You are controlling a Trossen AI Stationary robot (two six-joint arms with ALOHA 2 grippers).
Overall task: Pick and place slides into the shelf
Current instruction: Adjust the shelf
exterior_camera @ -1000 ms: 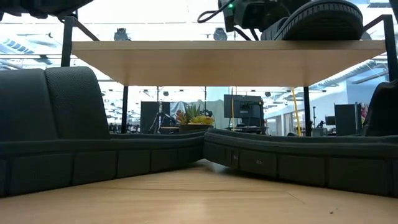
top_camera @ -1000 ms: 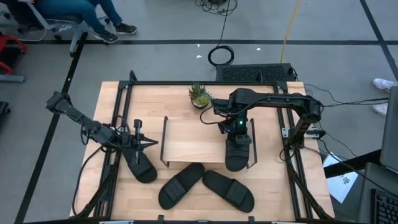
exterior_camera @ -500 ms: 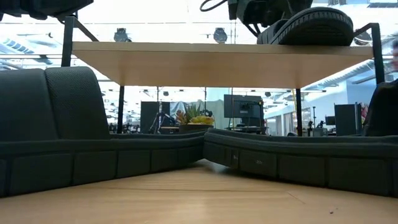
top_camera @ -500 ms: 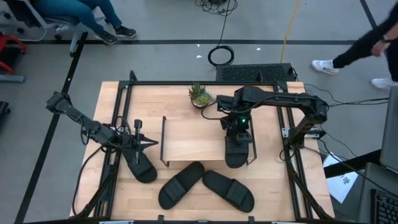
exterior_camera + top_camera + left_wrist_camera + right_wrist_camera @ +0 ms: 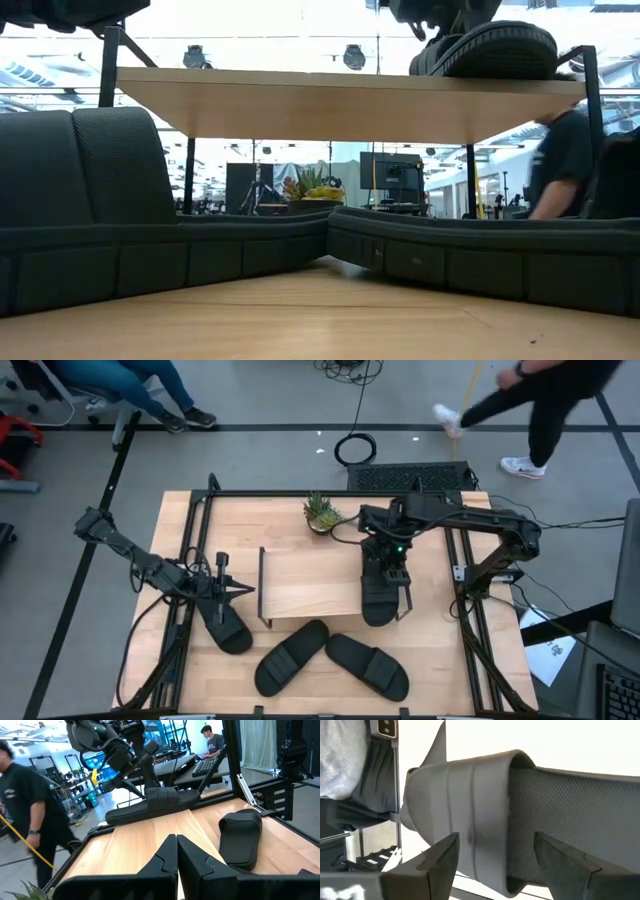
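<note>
A: Where are the slides?

B: High view: one slide [image 5: 381,592] on the right end of the shelf [image 5: 305,585], mid-frame, its toe hanging over the shelf's lower edge. Two more slides [image 5: 331,659] lie in an upside-down V on the table [image 5: 180,520] at lower centre. The fourth slide [image 5: 224,624] is lower left, by the left gripper [image 5: 222,586].

A: Right gripper?

B: The right gripper [image 5: 385,565] sits over the shelf slide, just right of centre. In the right wrist view its fingers [image 5: 437,856] are spread, with the strap [image 5: 470,815] between them; contact can't be told, so it doesn't read as a pinch.

A: Left one?

B: Parked left of the shelf. In the left wrist view its fingers [image 5: 167,855] are pressed together and hold nothing.

A: Handling?

B: A judgement: matte foam or rubber, so probably light, soft and a bit bendy, grippy rather than slippery, and not fragile. The sole is wide, so the strap arch is likely the best hold, with one finger under it and one outside. A grip near the toe or heel would probably let the slide droop.

A: Anything else?

B: A small plant [image 5: 322,513] stands above the shelf. A person [image 5: 540,390] is walking at upper right.
</note>
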